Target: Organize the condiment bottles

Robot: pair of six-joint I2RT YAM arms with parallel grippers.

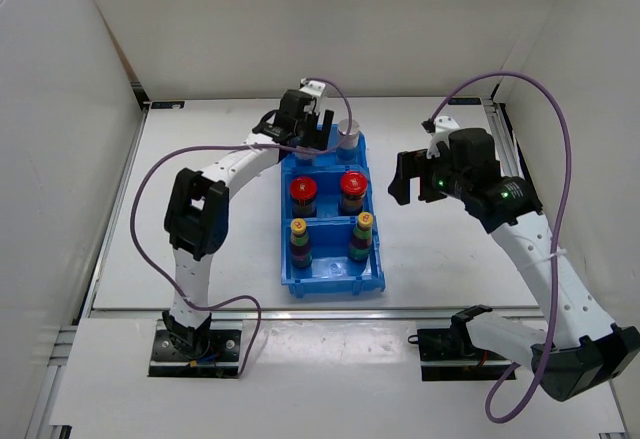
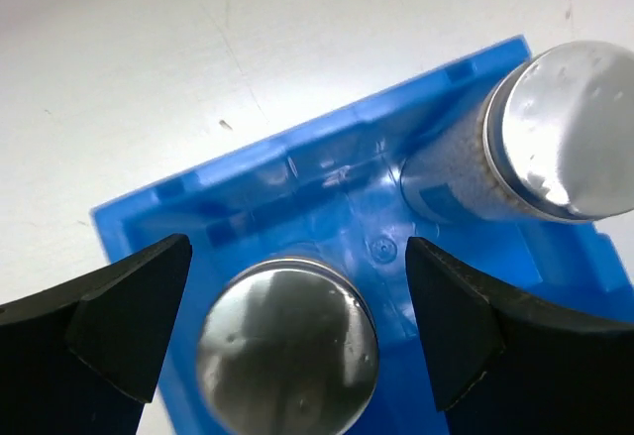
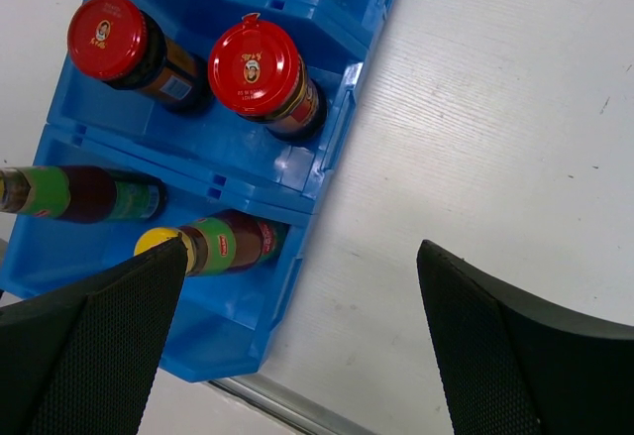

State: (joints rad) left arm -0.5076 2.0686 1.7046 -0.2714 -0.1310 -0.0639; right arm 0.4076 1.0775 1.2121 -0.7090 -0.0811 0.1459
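All six condiment bottles stand in the blue bin (image 1: 372,259). The two red-capped bottles (image 1: 302,191) (image 1: 353,185) fill the middle compartment and the two yellow-capped bottles (image 1: 298,227) (image 1: 364,221) the near one. One silver-capped bottle (image 1: 347,131) stands far right. The other silver cap (image 2: 287,351) sits between the fingers of my left gripper (image 2: 297,326), which is open with a gap on each side. My left gripper (image 1: 305,134) hovers over the far-left corner of the bin. My right gripper (image 1: 405,177) is open and empty above the table, right of the bin.
The right wrist view shows the bin's right wall (image 3: 327,148), the red caps (image 3: 253,66) and bare white table right of it. A metal table edge strip (image 3: 287,410) runs along the front. White walls enclose the table on three sides.
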